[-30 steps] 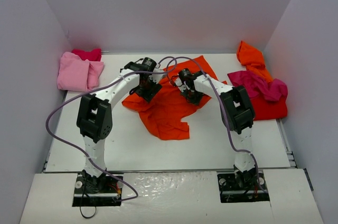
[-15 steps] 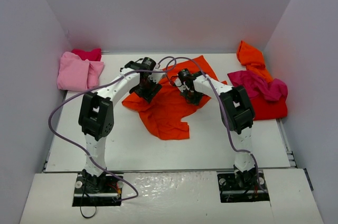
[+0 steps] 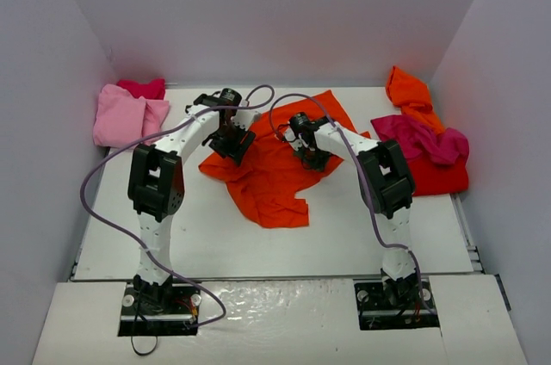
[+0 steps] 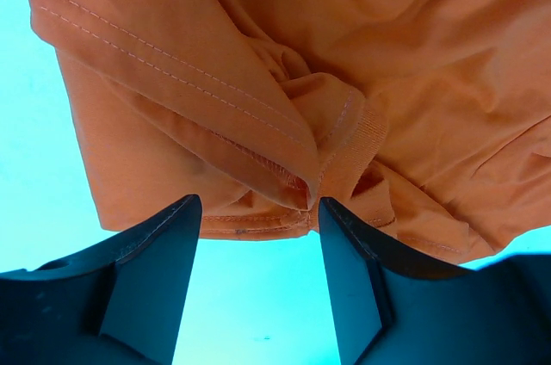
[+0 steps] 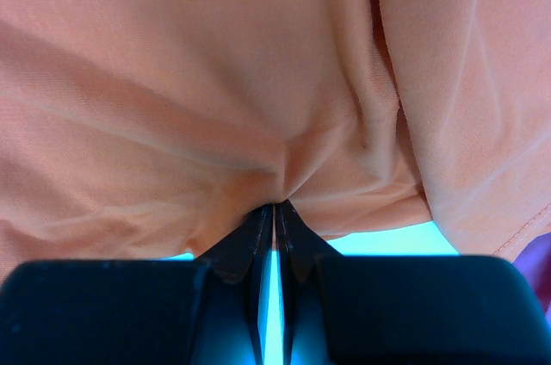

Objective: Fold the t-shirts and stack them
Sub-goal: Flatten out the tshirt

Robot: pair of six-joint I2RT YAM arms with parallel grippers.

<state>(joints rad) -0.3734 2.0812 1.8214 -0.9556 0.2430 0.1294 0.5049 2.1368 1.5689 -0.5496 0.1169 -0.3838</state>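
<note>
- Orange t-shirt (image 3: 274, 177): lies crumpled and partly spread at the middle of the table (image 3: 215, 240), under both wrists. One flap reaches toward the near edge and another corner points toward the back wall.
- Left gripper (image 3: 231, 143): set over the left edge of the orange t-shirt. In the wrist view its fingers (image 4: 146, 262) stand well apart with nothing between them. A stitched hem and a ribbed collar fold lie just beyond the tips. Finding: released, grasping nothing.
- Right gripper (image 3: 312, 157): set on the right part of the same shirt. In the wrist view its fingers (image 5: 251, 249) are pressed together, and the orange cloth puckers into a pinch at their tips. Finding: clenched on the orange t-shirt.
- Light pink t-shirt (image 3: 125, 120): folded, at the far left of the table by the left wall. A dark pink t-shirt (image 3: 142, 88) lies behind it, touching it.
- Heap at the far right, unfolded, pieces touching: a second orange shirt (image 3: 409, 94) nearest the back corner, a magenta t-shirt (image 3: 420, 137) in front of it, and a red t-shirt (image 3: 439, 177) nearest the camera.
- Purple cable (image 3: 90, 201): loops out to the left of the left arm, from its base up to the wrist.
</note>
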